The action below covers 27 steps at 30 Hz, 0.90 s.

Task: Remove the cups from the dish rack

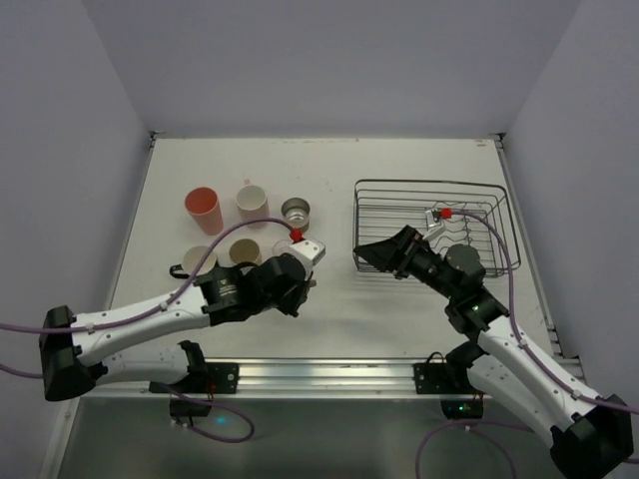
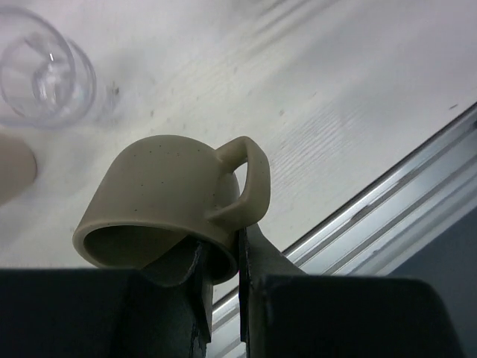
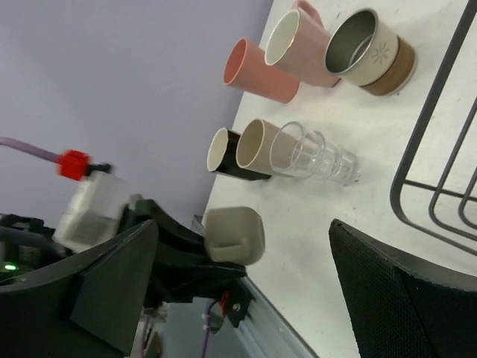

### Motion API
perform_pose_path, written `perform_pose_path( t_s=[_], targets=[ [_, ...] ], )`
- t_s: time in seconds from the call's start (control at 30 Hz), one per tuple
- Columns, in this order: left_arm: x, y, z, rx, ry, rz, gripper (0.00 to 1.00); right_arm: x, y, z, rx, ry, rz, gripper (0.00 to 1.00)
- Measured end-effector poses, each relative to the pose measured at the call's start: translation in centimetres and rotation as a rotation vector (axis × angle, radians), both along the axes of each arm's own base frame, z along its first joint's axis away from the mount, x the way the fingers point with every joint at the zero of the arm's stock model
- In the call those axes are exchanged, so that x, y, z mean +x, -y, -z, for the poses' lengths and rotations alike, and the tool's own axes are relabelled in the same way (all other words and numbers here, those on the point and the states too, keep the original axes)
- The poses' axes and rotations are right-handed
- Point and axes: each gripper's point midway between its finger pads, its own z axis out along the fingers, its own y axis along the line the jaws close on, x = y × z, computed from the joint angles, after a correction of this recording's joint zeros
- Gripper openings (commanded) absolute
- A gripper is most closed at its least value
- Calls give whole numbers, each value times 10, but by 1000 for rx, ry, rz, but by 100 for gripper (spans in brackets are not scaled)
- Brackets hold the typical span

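1. Left arm. You had the left gripper (image 2: 220,262) pinched on the olive-grey mug (image 2: 170,200). One finger sat inside the mouth and the other finger (image 2: 259,262) lay outside the wall, just below the handle. The mug lay tilted on its side with its mouth toward the wrist camera and its handle toward the right arm. The mug was held clear of the table (image 1: 329,170).

2. Right arm. You had the right gripper (image 1: 367,256) spread wide, gripping nothing. It hung over the near-left corner of the dish rack (image 1: 496,215) and pointed toward the left arm.

3. Dish rack. The rack stood on the right half of the table, well apart from the mug.

4. Cups on the table. You saw them grouped on the left half, in two rows.
   - Far row: the salmon-orange cup (image 1: 203,210), the pale pink cup (image 1: 252,203) and the shiny metal cup (image 1: 296,211), all upright with mouths up.
   - Near row: the dark-sided cup (image 3: 223,154), the beige cup (image 3: 256,148) and the clear cup (image 3: 314,156), set close side by side.

5. Relative position. The mug was held nearer the arm bases than the near row, beside the clear cup.
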Motion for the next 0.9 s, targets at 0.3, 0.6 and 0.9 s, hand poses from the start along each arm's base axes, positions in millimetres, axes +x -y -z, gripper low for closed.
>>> perform_pose_path(
  t_s=[0.3,0.6,0.9],
  targets=[
    [-13,-29,101,382,-195,-43,0,6,26,-11,-126,114,120,99],
    [-9,-33,126,437,-241,-49,4,4,56,-22,-164,188,262,99],
    [-2,-41,135,449,-262,-61,37,6,72,-18,-203,189,334,99]
  ],
)
